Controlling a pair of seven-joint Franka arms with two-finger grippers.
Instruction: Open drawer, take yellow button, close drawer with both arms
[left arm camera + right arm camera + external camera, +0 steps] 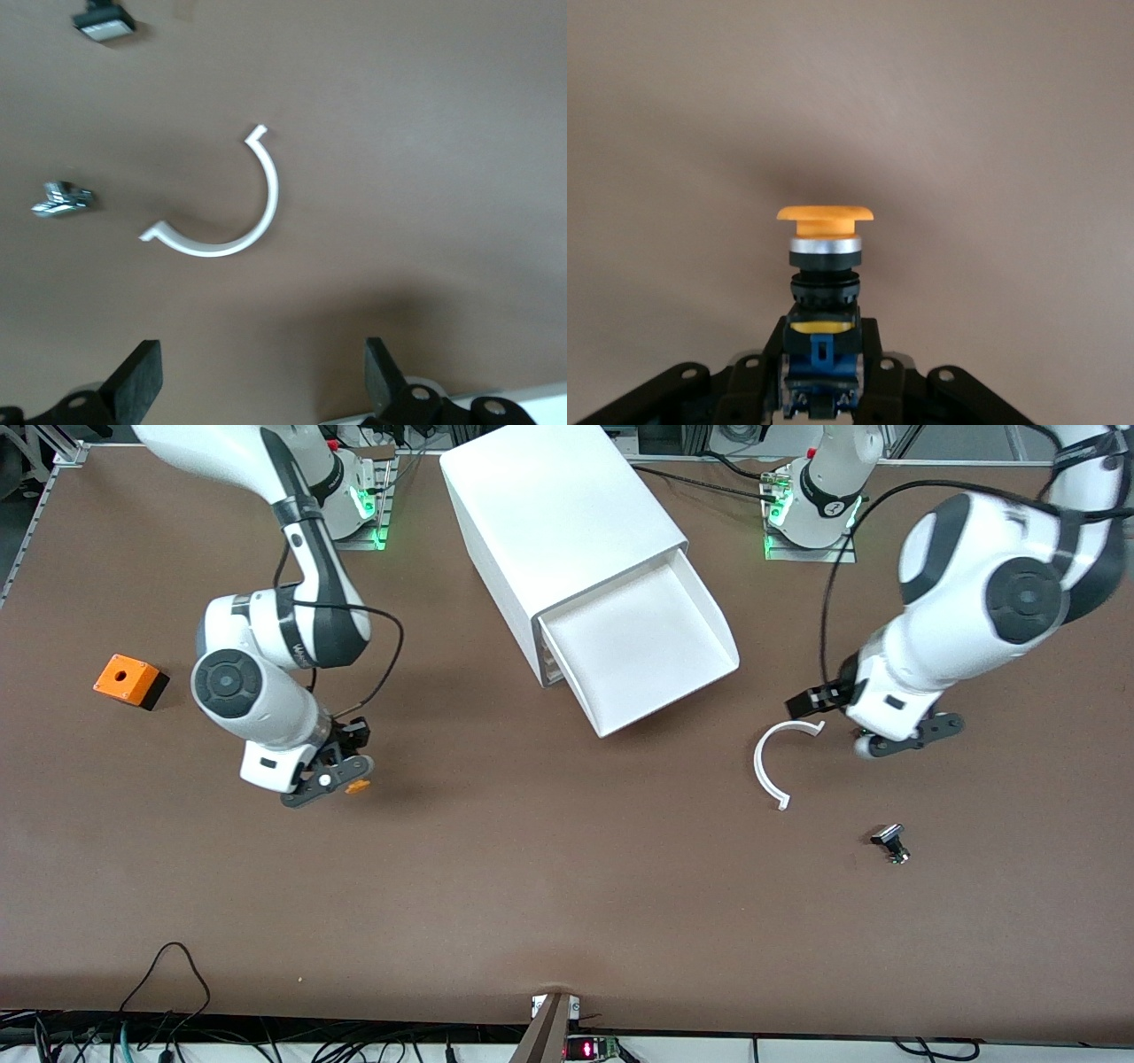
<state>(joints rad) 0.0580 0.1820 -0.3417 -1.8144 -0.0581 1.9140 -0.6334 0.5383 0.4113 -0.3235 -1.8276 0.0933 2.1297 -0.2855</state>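
Observation:
The drawer stands pulled out of the white cabinet, and its white tray shows nothing inside. My right gripper hangs over bare table toward the right arm's end, shut on the black body of the button. The orange-yellow cap points away from the wrist. My left gripper hovers high over the table beside the drawer's front, toward the left arm's end. It is open, with nothing between its fingers.
A white C-shaped ring lies on the table under the left gripper. Small black-and-silver knobs lie nearer the front camera. An orange cube with a hole sits at the right arm's end.

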